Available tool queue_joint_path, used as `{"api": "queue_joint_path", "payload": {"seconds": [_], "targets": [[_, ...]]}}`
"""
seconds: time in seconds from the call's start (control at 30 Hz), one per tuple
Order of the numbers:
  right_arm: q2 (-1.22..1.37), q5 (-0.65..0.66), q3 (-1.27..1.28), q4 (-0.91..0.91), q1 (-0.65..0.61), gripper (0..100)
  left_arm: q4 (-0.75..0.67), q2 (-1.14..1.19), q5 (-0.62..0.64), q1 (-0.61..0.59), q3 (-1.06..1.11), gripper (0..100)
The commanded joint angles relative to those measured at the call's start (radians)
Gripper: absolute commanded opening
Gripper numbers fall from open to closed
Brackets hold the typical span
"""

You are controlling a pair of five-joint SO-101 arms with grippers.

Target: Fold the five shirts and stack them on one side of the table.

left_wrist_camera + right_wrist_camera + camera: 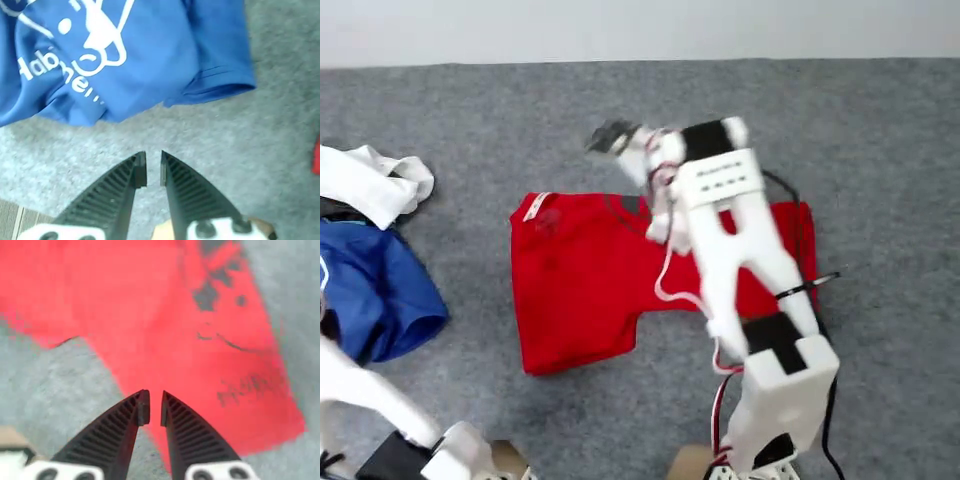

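Note:
A red shirt (580, 290) lies spread out, partly folded, in the middle of the grey table (880, 130). My right gripper (613, 138) is raised over the shirt's near edge. In the right wrist view the right gripper (150, 407) is slightly open and empty above the red shirt (165, 330), near one of its edges. A crumpled blue shirt (375, 290) with white print sits at the left. In the left wrist view my left gripper (149, 170) hangs shut and empty over bare carpet just short of the blue shirt (130, 60).
A white shirt (370, 180) lies bunched at the far left, behind the blue one. The left arm's white link (370, 395) crosses the near left corner. Bare grey surface stretches along the back and right of the table.

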Motion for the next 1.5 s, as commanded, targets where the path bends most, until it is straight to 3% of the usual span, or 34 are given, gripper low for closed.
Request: {"api": "queue_joint_path", "payload": {"seconds": [0.0,0.27,0.6,0.93,1.47], "targets": [[-0.108,0.092,0.109,0.042,-0.091,4.8,0.006,-0.037,-0.046,-0.068,-0.024,5],[-0.228,0.199,0.368,0.012,-0.285,23.0,0.005,-0.037,-0.110,-0.212,0.001,5],[-0.202,0.226,0.502,-0.177,-0.484,24.3,-0.025,-0.038,-0.110,-0.226,0.088,5],[-0.120,0.221,0.508,-0.243,-0.549,24.2,-0.029,-0.038,-0.109,-0.226,0.088,5],[0.031,0.226,0.509,-0.363,-0.544,24.2,-0.029,-0.038,-0.109,-0.227,0.088,5]]}}
